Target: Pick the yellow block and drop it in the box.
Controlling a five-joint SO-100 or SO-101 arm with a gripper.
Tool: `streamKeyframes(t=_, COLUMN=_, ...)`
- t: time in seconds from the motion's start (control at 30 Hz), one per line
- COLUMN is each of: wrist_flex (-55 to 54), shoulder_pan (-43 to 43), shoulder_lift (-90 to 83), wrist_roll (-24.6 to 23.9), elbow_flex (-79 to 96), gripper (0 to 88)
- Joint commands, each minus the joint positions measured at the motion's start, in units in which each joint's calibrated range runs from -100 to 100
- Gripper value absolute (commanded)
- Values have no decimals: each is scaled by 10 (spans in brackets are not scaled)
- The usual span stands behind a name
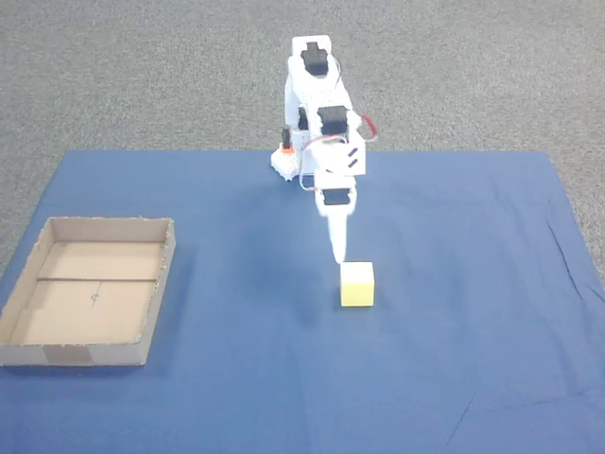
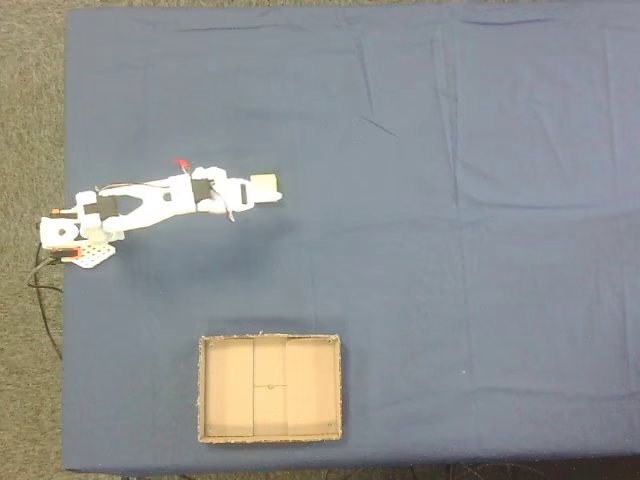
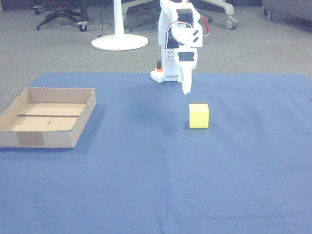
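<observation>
The yellow block [image 1: 357,285] [image 3: 199,115] sits on the blue cloth near the middle, just in front of the white arm. My gripper [image 1: 338,251] [image 3: 185,88] points down, hanging in the air slightly behind and to the left of the block. Its fingers are open with nothing between them, and they do not touch the block. From above, the block [image 2: 264,181] peeks out beside the gripper [image 2: 272,196] tip. The box [image 1: 76,355] [image 2: 202,388] [image 3: 39,139], a shallow brown cardboard tray, lies empty well off to the left in the front views.
A blue cloth [image 1: 454,359] covers the work surface, with grey carpet around it. The arm's base [image 1: 286,163] stands at the cloth's far edge. A white pedestal foot [image 3: 119,42] and chair wheels stand on the floor behind.
</observation>
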Motion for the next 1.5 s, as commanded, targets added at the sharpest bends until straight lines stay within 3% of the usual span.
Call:
streamKeyframes(t=0.0, wrist_flex=-4, shoulder_pan=-10, shoulder_lift=64, wrist_roll=-3, elbow_flex=-87, gripper=457)
streamKeyframes(t=0.4, wrist_flex=-21, shoulder_pan=-43, shoulder_lift=165, wrist_roll=10, elbow_flex=-128, gripper=451)
streamKeyframes(t=0.63, wrist_flex=-27, shoulder_pan=-38, shoulder_lift=173, wrist_roll=7, elbow_flex=-127, gripper=260)
streamKeyframes(t=0.83, wrist_flex=-49, shoulder_pan=-30, shoulder_lift=148, wrist_roll=9, elbow_flex=-96, gripper=217)
streamKeyframes(t=0.93, wrist_flex=-83, shoulder_pan=-18, shoulder_lift=20, wrist_roll=14, elbow_flex=4, gripper=214)
streamKeyframes(t=1.0, wrist_flex=-80, shoulder_pan=14, shoulder_lift=-154, wrist_roll=23, elbow_flex=80, gripper=213)
streamKeyframes(t=1.1, wrist_flex=-67, shoulder_pan=129, shoulder_lift=-406, wrist_roll=45, elbow_flex=112, gripper=219)
streamKeyframes(t=1.2, wrist_flex=-77, shoulder_pan=283, shoulder_lift=-495, wrist_roll=70, elbow_flex=51, gripper=229)
streamKeyframes(t=1.33, wrist_flex=-96, shoulder_pan=434, shoulder_lift=-372, wrist_roll=83, elbow_flex=-101, gripper=239)
streamKeyframes(t=1.47, wrist_flex=-42, shoulder_pan=493, shoulder_lift=-118, wrist_roll=103, elbow_flex=-318, gripper=239)
